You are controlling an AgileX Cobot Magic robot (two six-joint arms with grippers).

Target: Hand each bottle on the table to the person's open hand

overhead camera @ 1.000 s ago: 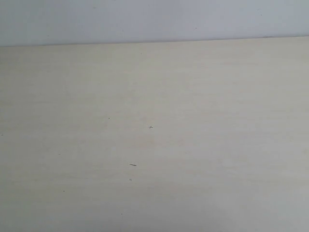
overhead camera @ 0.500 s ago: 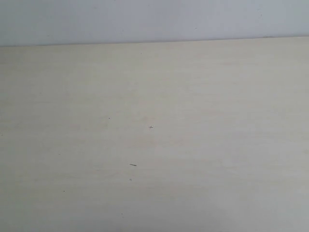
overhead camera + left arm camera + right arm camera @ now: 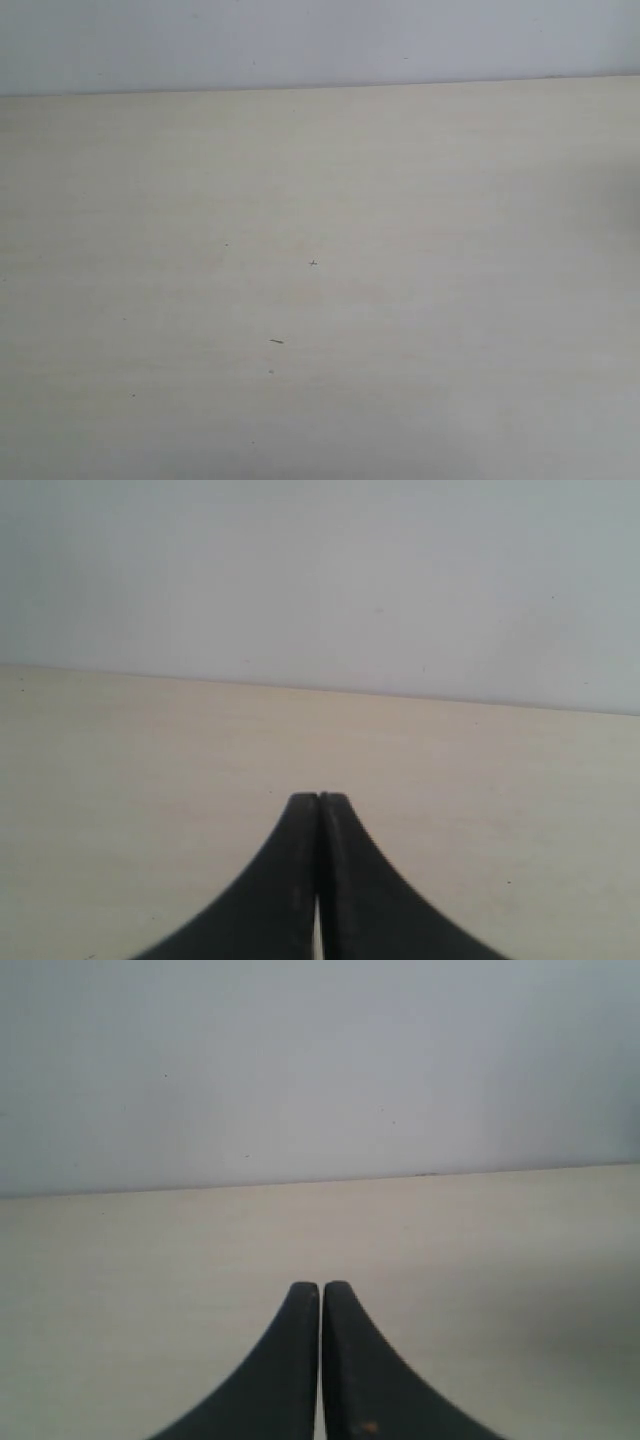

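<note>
**No bottle in view, both hands clenched on nothing**

The desk (image 3: 400,300) shows as a plain pale beige surface running back to a pale grey wall (image 3: 300,40). It carries only a few tiny dark specks and one short dark mark (image 3: 276,341). No bottle appears in any of the three views, so I cannot tell where the bottles stand. The person's open hand does not show either.

The left hand (image 3: 319,798) has its two black fingers pressed flat together, tip to tip, with nothing between them. The right hand (image 3: 321,1285) is clenched the same way and is also empty. Each looks out over bare desk toward the wall.

How a bottle will handle can only be judged from the task. A drink bottle is probably light, round and smooth-sided. If it is thin plastic, the wall will give under a hard squeeze, and a grip high on the neck may let it swing.

The likely best hold is across the middle of the body with moderate pressure. That leaves the top or base free for the person to take. Either hand must open before any such grasp, and a bottle must first come into view.
</note>
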